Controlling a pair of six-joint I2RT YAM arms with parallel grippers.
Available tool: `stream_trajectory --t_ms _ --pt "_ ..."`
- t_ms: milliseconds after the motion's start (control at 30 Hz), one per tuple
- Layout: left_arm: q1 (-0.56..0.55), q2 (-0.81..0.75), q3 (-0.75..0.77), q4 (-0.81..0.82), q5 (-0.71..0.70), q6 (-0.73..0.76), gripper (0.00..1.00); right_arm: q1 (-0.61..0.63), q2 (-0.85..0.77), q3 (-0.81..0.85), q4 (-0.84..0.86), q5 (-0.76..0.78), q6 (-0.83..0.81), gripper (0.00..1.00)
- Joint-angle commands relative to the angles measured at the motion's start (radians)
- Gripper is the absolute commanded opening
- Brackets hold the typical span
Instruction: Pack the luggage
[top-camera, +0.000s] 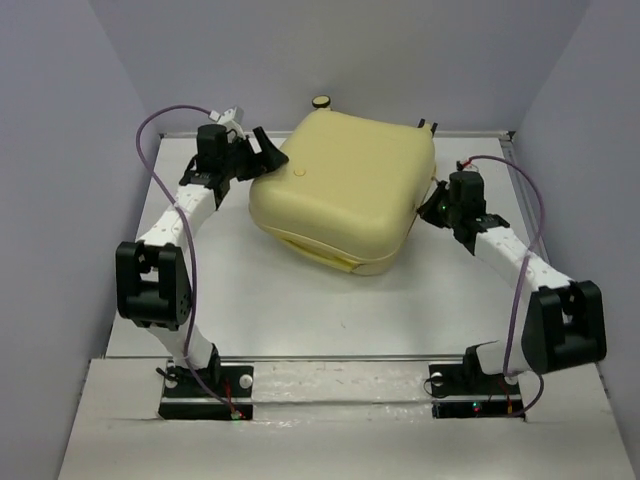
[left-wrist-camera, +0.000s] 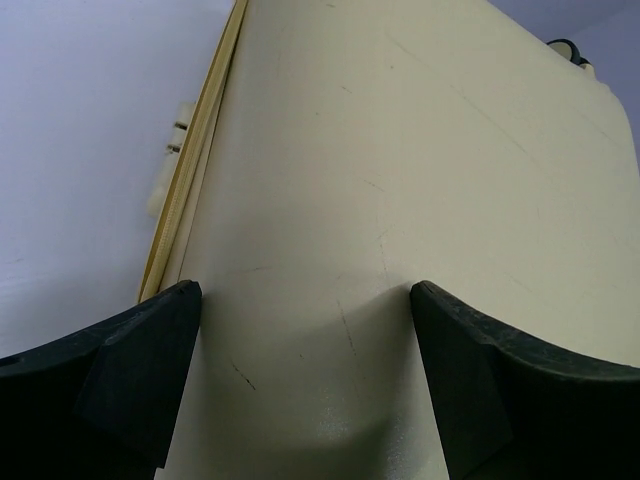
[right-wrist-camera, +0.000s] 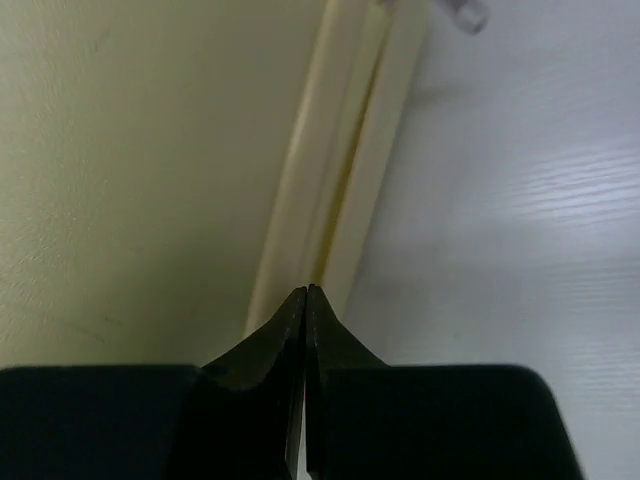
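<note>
The pale yellow luggage (top-camera: 345, 190) lies closed on the white table, its lid sitting a little askew over the lower shell at the front. A small round emblem (top-camera: 297, 173) shows on the lid. My left gripper (top-camera: 268, 158) is open and its fingers rest against the lid's left side; in the left wrist view the shell (left-wrist-camera: 400, 200) fills the space between the two fingers (left-wrist-camera: 140, 370). My right gripper (top-camera: 433, 207) is shut and empty, its tips at the zipper seam (right-wrist-camera: 335, 190) on the luggage's right side.
A cream-and-black caster wheel (top-camera: 321, 101) pokes out behind the luggage at the back wall. Purple cables loop from both arms. Grey walls stand close on the left, right and back. The white table (top-camera: 300, 310) shows bare in front of the luggage.
</note>
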Motion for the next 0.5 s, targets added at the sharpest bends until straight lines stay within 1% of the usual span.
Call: stream_trajectory --t_ms 0,33,67,167,200,233,267,300,333,367,400,433,467 --pt "-0.193 -0.114 -0.153 0.011 0.043 -0.083 0.92 0.006 0.148 0.162 0.049 -0.240 -0.057 0.07" --pt "-0.208 -0.142 -0.210 0.027 0.032 -0.107 0.92 0.006 0.181 0.187 0.065 -0.277 -0.068 0.08" --pt "-0.242 -0.175 -0.239 0.060 0.009 -0.120 0.92 0.006 0.236 0.224 0.083 -0.386 -0.084 0.09" --pt "-0.311 -0.310 -0.348 0.100 -0.032 -0.149 0.92 0.006 0.323 0.305 0.109 -0.536 -0.098 0.11" --pt "-0.329 -0.343 -0.382 0.113 -0.046 -0.158 0.92 0.006 0.342 0.323 0.112 -0.561 -0.103 0.11" --pt "-0.348 -0.372 -0.444 0.123 -0.063 -0.178 0.92 0.006 0.362 0.345 0.115 -0.631 -0.109 0.13" --pt "-0.366 -0.405 -0.474 0.133 -0.078 -0.189 0.92 0.006 0.382 0.369 0.115 -0.663 -0.114 0.15" --pt "-0.410 -0.468 -0.503 0.149 -0.110 -0.200 0.92 0.006 0.418 0.414 0.112 -0.689 -0.112 0.17" --pt "-0.432 -0.499 -0.562 0.160 -0.131 -0.215 0.92 0.006 0.435 0.434 0.109 -0.716 -0.112 0.20" --pt "-0.457 -0.534 -0.587 0.171 -0.152 -0.232 0.92 0.006 0.452 0.455 0.108 -0.757 -0.109 0.26" --pt "-0.502 -0.592 -0.632 0.188 -0.190 -0.264 0.92 0.006 0.487 0.500 0.105 -0.772 -0.093 0.29" --pt "-0.524 -0.619 -0.650 0.194 -0.209 -0.279 0.92 0.006 0.506 0.521 0.100 -0.788 -0.085 0.33" --pt "-0.544 -0.666 -0.664 0.200 -0.248 -0.298 0.92 0.015 0.523 0.544 0.086 -0.805 -0.073 0.41"
